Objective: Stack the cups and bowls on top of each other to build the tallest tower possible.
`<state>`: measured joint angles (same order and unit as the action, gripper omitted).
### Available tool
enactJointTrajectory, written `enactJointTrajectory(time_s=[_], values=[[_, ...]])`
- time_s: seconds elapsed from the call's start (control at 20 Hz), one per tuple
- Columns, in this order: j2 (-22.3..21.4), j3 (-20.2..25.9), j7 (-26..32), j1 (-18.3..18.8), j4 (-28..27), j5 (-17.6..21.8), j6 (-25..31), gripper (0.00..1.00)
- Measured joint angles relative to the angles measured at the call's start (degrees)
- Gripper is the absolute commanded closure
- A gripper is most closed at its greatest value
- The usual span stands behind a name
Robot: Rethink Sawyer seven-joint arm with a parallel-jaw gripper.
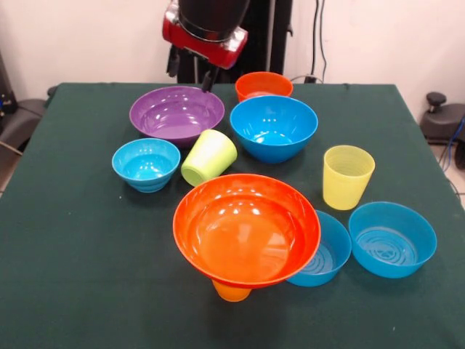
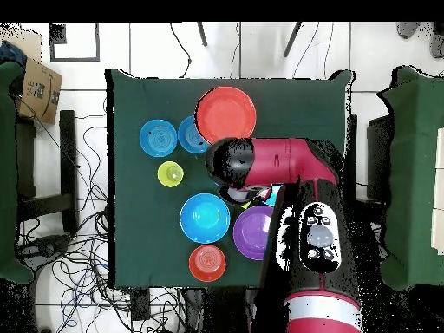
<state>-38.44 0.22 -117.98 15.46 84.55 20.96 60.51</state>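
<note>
A wide glossy orange plastic bowl (image 1: 246,229) sits upright on an orange plastic cup (image 1: 232,291). Beside it stand two ringed medium blue bowls (image 1: 393,238), a ribbed pale yellow tumbler (image 1: 347,176) upright, a lime green tumbler (image 1: 209,157) on its side, a small blue bowl (image 1: 146,164), a large purple bowl (image 1: 176,114), a large blue bowl (image 1: 273,127) and a small orange bowl (image 1: 264,85).

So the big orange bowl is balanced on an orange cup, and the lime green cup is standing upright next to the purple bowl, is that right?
Not quite. The big orange bowl does sit on an orange cup, and the lime green cup is next to the purple bowl, but it lies tipped on its side, not upright. The front view shows this.
</note>
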Motion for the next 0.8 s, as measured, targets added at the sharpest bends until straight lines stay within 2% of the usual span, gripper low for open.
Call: enactJointTrajectory(time_s=[0.3, 0.45, 0.8], values=[[-0.2, -1.1, -0.9, -0.3, 1.6, -2.5, -0.4, 0.0], [-0.9, -0.8, -1.0, 0.0, 4.9, -7.2, -3.8, 0.0], [-3.2, 1.1, -1.1, 2.3, 15.4, -19.6, -20.1, 0.0]])
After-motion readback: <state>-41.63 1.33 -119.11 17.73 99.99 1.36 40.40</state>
